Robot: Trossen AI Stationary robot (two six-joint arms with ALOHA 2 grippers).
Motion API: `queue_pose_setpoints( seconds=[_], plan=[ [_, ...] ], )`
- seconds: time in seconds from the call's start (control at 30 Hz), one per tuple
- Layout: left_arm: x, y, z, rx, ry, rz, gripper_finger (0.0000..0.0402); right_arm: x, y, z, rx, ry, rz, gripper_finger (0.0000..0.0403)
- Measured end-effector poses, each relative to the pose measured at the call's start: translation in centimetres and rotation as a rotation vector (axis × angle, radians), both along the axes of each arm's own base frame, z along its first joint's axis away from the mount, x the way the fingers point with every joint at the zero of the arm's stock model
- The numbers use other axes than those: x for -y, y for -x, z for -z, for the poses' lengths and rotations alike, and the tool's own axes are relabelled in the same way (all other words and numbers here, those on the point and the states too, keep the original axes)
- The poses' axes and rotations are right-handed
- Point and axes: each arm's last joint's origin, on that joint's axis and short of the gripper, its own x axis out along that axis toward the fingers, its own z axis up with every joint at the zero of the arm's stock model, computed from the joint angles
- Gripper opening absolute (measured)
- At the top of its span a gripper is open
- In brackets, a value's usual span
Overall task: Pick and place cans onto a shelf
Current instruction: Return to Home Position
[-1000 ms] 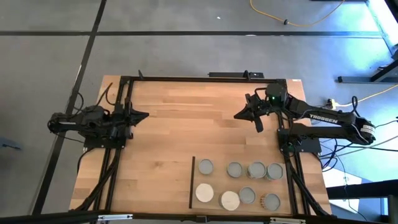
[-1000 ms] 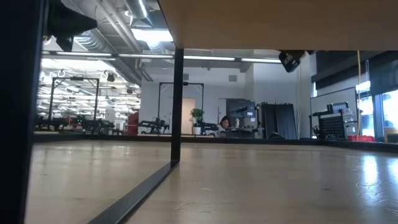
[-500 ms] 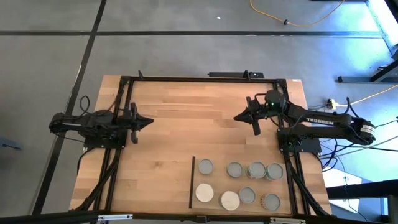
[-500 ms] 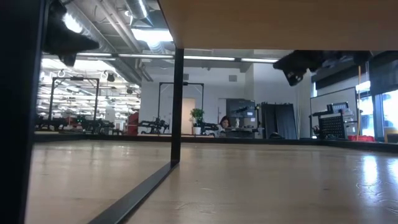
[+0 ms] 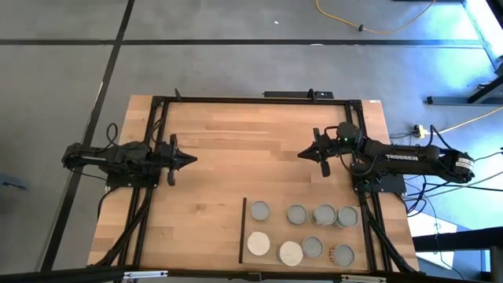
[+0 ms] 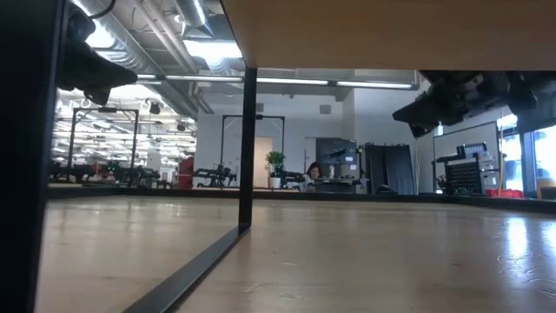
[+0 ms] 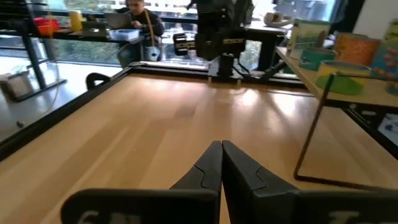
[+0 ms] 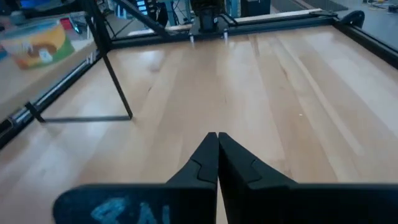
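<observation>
Plank counter [image 5: 236, 141], big open room beyond. Shelf [image 5: 275, 229] stands over counter's right part, on right arm's side, raised on thin dark legs. Eight cans [image 5: 296, 214] on it in two rows, tops up, some touching neighbours. Left tool [image 5: 189, 159] hangs over counter's left side, fingers pressed together, empty. Right tool [image 5: 302, 152] over right side, apart from shelf, likewise closed on nothing.

Handling, as judged:
- Cans rigid, probably weighty if full.
- Smooth walls likely slippery.
- Best hold across side wall at mid height, or from above spanning top.
- Tight spacing leaves little finger room.
</observation>
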Motion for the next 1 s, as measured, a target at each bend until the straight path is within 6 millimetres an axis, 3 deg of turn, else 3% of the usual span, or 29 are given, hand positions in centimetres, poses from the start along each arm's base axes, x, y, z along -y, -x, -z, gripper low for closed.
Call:
queue_pose_setpoints(
  seconds=[0.7,1.0],
  plan=[
    [0.4,0.0,0.3,-0.030,-0.111,0.134,0.0000,-0.9,2.4,4.7,-0.123,0.076,0.042,0.0005],
    [0.4,0.0,0.3,-0.031,-0.111,0.134,0.0000,-1.0,2.5,4.9,-0.129,0.079,0.058,0.0005]
  ],
)
